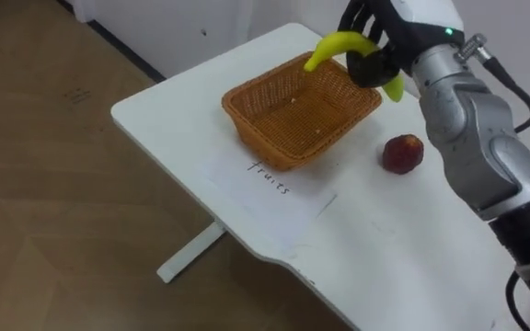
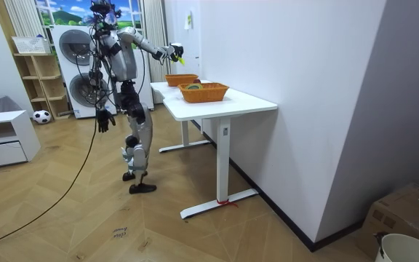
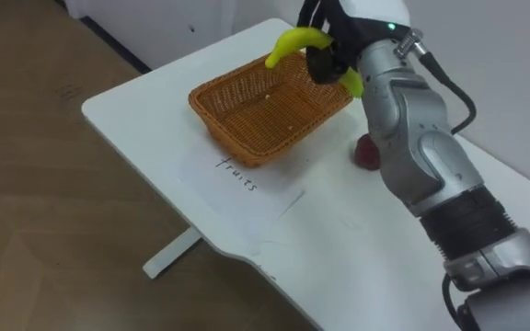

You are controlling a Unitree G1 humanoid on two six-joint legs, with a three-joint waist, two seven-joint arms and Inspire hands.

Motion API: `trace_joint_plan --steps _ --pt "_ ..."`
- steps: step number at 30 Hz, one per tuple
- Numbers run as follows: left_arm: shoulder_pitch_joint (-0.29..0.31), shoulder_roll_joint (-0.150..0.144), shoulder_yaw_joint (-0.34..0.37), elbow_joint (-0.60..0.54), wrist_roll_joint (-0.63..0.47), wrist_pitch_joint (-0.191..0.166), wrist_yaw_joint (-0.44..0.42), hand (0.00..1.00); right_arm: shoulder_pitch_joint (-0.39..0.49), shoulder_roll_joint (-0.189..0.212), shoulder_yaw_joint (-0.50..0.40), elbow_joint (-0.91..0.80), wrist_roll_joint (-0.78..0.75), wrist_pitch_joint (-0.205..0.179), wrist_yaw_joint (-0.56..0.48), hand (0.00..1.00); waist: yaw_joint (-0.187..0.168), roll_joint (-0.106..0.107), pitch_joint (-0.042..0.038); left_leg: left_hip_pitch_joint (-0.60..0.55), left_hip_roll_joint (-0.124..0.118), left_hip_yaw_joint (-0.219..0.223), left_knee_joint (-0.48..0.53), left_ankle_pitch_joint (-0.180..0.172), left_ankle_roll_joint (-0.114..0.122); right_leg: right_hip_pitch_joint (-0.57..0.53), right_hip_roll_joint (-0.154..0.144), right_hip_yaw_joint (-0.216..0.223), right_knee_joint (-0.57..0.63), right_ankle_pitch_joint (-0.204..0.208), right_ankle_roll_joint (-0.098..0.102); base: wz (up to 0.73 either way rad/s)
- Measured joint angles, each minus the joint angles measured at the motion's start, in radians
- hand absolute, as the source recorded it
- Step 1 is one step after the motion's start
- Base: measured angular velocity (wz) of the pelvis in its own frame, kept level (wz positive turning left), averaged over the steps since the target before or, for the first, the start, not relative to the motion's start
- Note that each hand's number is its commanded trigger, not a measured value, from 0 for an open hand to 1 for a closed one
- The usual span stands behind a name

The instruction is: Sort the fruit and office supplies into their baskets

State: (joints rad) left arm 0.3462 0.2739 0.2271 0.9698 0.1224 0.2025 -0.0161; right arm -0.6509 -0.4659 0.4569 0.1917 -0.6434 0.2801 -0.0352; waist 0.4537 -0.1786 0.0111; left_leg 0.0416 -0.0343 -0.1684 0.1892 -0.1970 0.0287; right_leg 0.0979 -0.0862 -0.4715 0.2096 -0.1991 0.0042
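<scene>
Right robot hand (image 1: 382,39) curled round the banana (image 1: 335,45); both over the far rim of the basket (image 1: 288,149).

White table (image 2: 249,106) stands against the wall; a paper sheet (image 1: 279,188) lies flat on its top, at the front edge; washing machine (image 2: 75,73), shelf unit (image 2: 38,76) and ball (image 2: 42,116) sit beyond the table's far end; cardboard box (image 2: 406,215) rests on the floor, well apart from the table's near end.
</scene>
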Motion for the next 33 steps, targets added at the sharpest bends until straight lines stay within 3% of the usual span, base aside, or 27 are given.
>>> trace_joint_plan --steps 9,15,18,19,20,21,23,28,33 --pt "-0.002 0.008 -0.001 -0.001 0.0 -0.006 0.0 0.0 0.0 0.004 0.004 0.028 -0.044 0.0 -0.022 1.0 0.014 0.004 0.0028 -0.006 -0.008 -0.004 -0.002 -0.001 0.002 -0.003 0.002 -0.003 -0.003 -0.002 0.003 0.02" --pt "-0.007 0.009 -0.014 0.0 0.0 -0.004 -0.007 0.0 0.0 0.046 0.021 0.037 -0.068 0.004 -0.035 1.0 0.023 0.0 0.0017 -0.015 -0.012 -0.013 -0.001 -0.001 0.003 -0.011 0.002 -0.001 -0.004 -0.002 0.007 0.02" --pt "-0.009 0.01 -0.014 -0.005 0.0 -0.005 -0.02 0.0 0.0 0.06 0.051 0.043 -0.066 -0.001 -0.049 1.0 0.046 0.0 0.0023 -0.013 -0.012 -0.013 -0.001 -0.002 0.004 -0.01 0.003 -0.001 -0.005 -0.002 0.008 0.0" --pt "-0.009 0.01 -0.014 -0.007 0.0 -0.006 -0.021 0.0 0.0 0.061 0.055 0.046 -0.066 -0.003 -0.051 0.73 0.049 0.0 0.0023 -0.013 -0.012 -0.013 -0.001 -0.002 0.004 -0.01 0.002 -0.001 -0.005 -0.002 0.008 0.07" --pt "-0.009 0.01 -0.014 -0.007 0.0 -0.007 -0.027 0.0 0.0 0.065 0.065 0.046 -0.066 -0.003 -0.052 0.57 0.054 0.0 0.0026 -0.014 -0.012 -0.014 -0.002 -0.002 0.004 -0.009 0.002 0.0 -0.005 -0.002 0.008 0.08" --pt "-0.009 0.011 -0.014 -0.007 0.0 -0.007 -0.036 0.0 0.0 0.07 0.072 0.05 -0.068 -0.005 -0.053 0.26 0.06 -0.001 0.0033 -0.014 -0.012 -0.015 -0.002 -0.002 0.004 -0.009 0.002 -0.001 -0.005 -0.003 0.009 0.06" --pt "-0.009 0.011 -0.014 -0.012 0.007 -0.007 -0.044 0.0 0.0 0.081 0.073 0.071 -0.069 -0.013 -0.053 0.0 0.074 -0.003 0.0044 -0.014 -0.012 -0.015 -0.002 -0.003 0.006 -0.008 0.002 -0.001 -0.006 -0.004 0.01 0.0" --pt "-0.008 0.011 -0.014 -0.012 0.021 -0.007 -0.048 0.0 0.0 0.086 0.078 0.139 -0.068 -0.013 -0.055 0.0 0.104 -0.008 0.0124 -0.014 -0.012 -0.014 -0.005 -0.004 0.007 -0.005 0.001 -0.002 -0.005 -0.005 0.012 0.03" --pt "-0.005 0.011 -0.014 -0.012 0.026 -0.006 -0.047 0.0 0.0 0.096 0.082 0.165 -0.069 -0.018 -0.057 0.0 0.108 -0.014 0.0172 -0.017 -0.012 -0.014 -0.008 -0.005 0.007 -0.005 0.001 -0.002 -0.006 -0.005 0.013 0.01"
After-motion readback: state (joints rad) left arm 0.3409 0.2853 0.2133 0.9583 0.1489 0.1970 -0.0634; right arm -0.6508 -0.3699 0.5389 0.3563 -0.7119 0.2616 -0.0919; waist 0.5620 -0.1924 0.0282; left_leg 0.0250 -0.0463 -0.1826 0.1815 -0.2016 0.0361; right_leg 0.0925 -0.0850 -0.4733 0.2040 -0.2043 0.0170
